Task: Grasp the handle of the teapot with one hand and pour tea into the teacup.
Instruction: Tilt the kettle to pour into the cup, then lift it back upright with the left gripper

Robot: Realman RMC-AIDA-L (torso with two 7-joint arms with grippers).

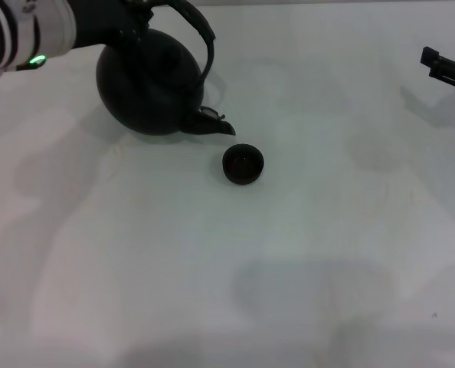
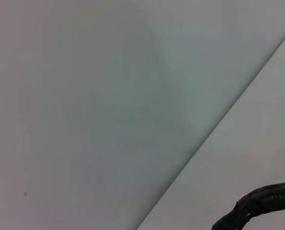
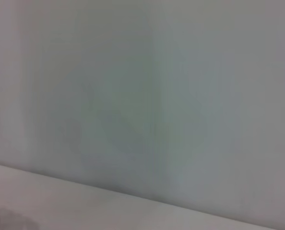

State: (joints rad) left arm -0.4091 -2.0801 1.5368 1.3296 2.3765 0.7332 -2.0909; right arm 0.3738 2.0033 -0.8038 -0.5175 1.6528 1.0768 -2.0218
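Black teapot [image 1: 147, 88]: tilted at left rear of counter [image 1: 304, 253], spout just beside teacup [image 1: 243, 164].
Left hand [image 1: 128, 23]: at handle [image 1: 201, 34]; gripping it.
Left wrist view: only handle arc [image 2: 262, 206], pale wall.
Right hand [image 1: 450, 65]: idle at right edge.

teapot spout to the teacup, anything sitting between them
Nothing visible does. The teapot, tilted and held up at its handle by the left claw, has its spout just up-left of the teacup, with only bare table between them.
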